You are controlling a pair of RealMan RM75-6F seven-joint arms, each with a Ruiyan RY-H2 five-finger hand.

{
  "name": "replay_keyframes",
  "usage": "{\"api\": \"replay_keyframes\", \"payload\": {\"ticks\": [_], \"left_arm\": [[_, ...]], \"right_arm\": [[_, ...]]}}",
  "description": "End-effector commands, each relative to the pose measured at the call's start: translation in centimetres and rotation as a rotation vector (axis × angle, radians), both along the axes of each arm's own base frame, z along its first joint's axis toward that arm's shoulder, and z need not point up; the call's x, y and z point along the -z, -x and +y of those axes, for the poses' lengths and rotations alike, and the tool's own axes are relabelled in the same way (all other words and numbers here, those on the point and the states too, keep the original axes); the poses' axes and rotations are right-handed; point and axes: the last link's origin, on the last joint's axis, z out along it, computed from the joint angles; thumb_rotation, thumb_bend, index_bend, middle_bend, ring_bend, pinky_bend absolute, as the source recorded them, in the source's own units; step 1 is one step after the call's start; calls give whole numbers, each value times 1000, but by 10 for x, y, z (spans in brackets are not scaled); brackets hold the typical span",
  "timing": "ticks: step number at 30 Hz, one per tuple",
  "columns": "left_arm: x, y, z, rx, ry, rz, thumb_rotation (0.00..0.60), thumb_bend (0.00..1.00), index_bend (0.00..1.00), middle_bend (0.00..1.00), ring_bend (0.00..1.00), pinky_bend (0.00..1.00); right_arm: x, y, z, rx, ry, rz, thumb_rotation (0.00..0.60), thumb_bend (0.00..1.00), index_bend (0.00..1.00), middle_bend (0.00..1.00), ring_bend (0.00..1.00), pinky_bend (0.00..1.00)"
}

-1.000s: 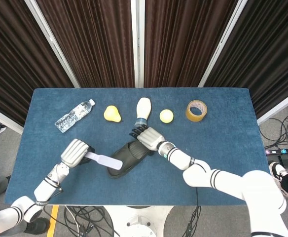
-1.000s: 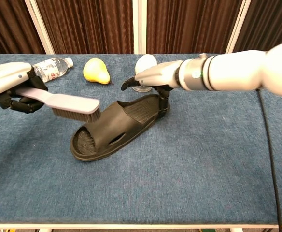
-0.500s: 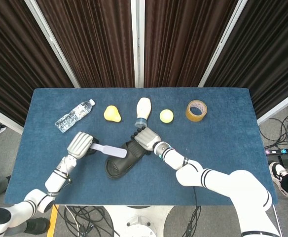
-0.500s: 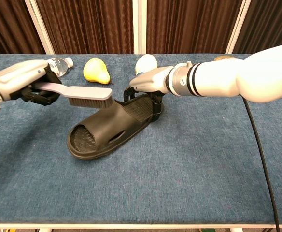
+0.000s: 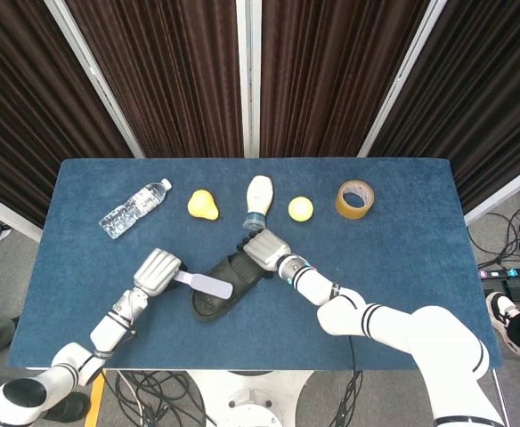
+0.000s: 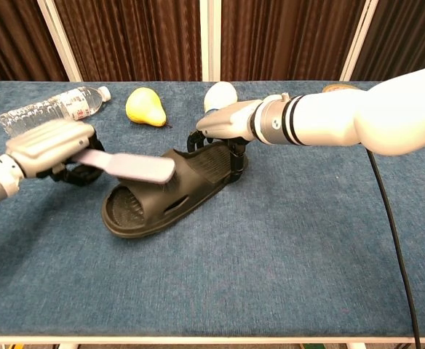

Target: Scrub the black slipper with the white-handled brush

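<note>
1. Since half a second ago, the left robot hand (image 6: 51, 142) has come down, laying the white-handled brush (image 6: 129, 166) on the black slipper's (image 6: 170, 190) strap.
2. It grasps the brush handle.
3. Right robot hand (image 6: 223, 124) grips the slipper's heel end, near the desk's (image 6: 285, 240) middle.
4. A pear (image 6: 144, 106) and water bottle (image 6: 49, 109) lie behind.

My brush (image 6: 129, 166) head hid its bristles and part of the slipper (image 6: 170, 192) strap; my right hand (image 6: 223, 125) covered the heel; the tape roll (image 6: 341, 88) sat mostly behind my right arm.
</note>
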Motion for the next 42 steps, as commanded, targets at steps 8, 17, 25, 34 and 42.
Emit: {"api": "replay_keyframes", "payload": {"ticks": [8, 17, 25, 34, 42], "left_arm": [[-7, -18, -22, 75, 24, -95, 600, 779, 1000, 1000, 1000, 1000], [-18, -29, 17, -48, 4, -172, 600, 779, 1000, 1000, 1000, 1000], [1, -19, 22, -57, 44, -47, 600, 779, 1000, 1000, 1000, 1000], [4, -14, -7, 56, 99, -9, 600, 778, 1000, 1000, 1000, 1000], [-7, -20, -29, 112, 138, -43, 600, 779, 1000, 1000, 1000, 1000]], "right_arm": [[2, -1, 0, 1, -4, 12, 600, 249, 396, 337, 163, 236], [-2, 1, -1, -2, 3, 16, 600, 247, 396, 337, 163, 239], [-3, -1, -2, -5, 3, 18, 600, 246, 396, 337, 163, 240], [-2, -3, -3, -3, 5, 20, 600, 247, 396, 338, 164, 247], [-1, -5, -2, -2, 2, 15, 600, 247, 396, 338, 163, 247]]}}
